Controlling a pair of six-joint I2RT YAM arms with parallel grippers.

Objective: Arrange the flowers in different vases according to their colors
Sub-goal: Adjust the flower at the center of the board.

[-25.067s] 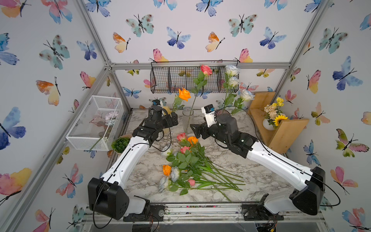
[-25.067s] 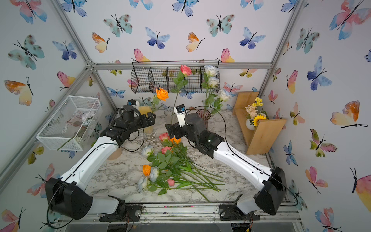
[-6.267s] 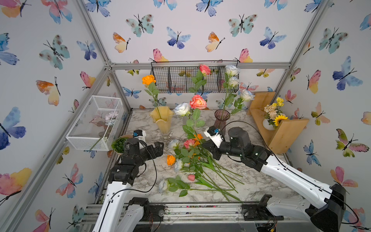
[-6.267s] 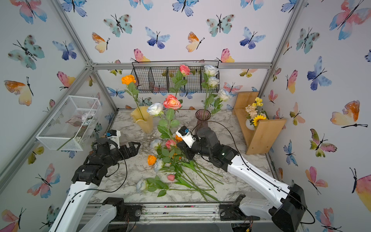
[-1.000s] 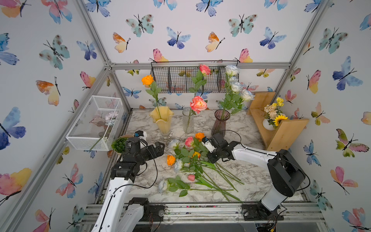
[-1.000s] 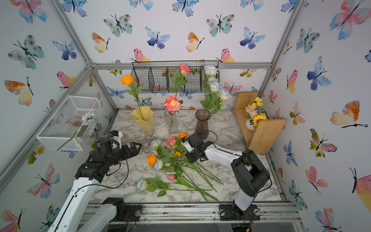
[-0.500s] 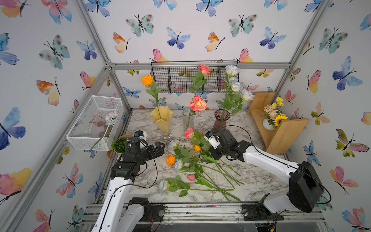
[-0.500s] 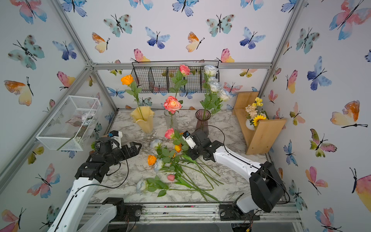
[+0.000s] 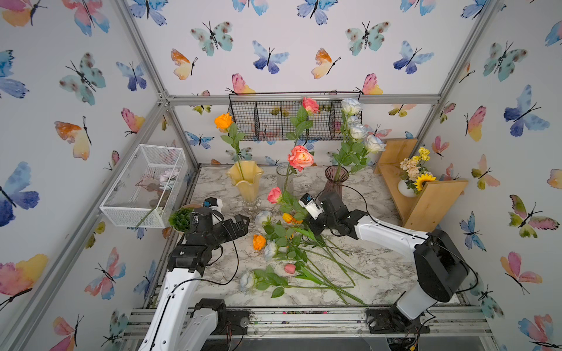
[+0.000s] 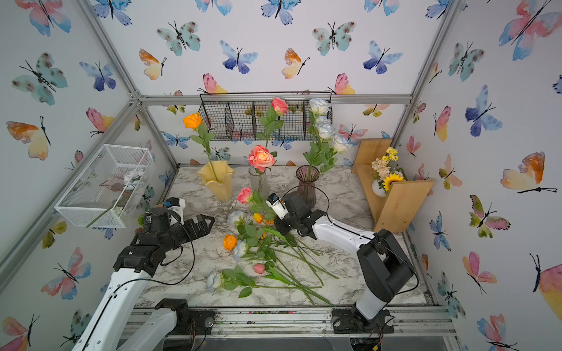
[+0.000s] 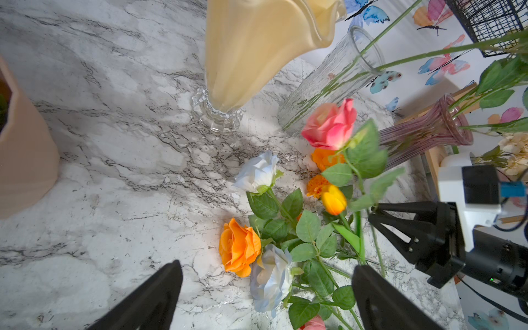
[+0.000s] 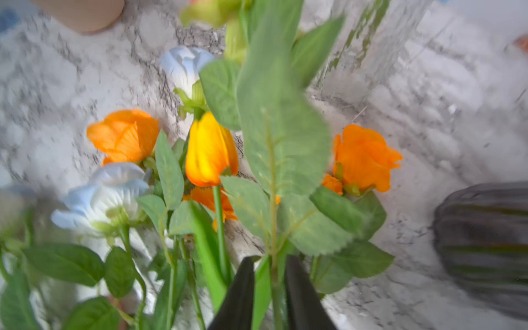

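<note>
wide-open, empty l gripper point(image 9: 242, 224) above tabletop point(image 9: 383, 265) nr loose flowers point(image 9: 284, 243); narrow gap at r gripper point(image 12: 270, 260), pink rose point(image 9: 274, 194) stem between, bloom up by clear vase point(image 9: 285, 180). can't tell whether pinched or loose.

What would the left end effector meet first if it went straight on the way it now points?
Probably the orange rose on the table, with a white rose right beside it; both show ahead between the left end effector's open fingers. Height is unclear, so it might pass over them.
</note>
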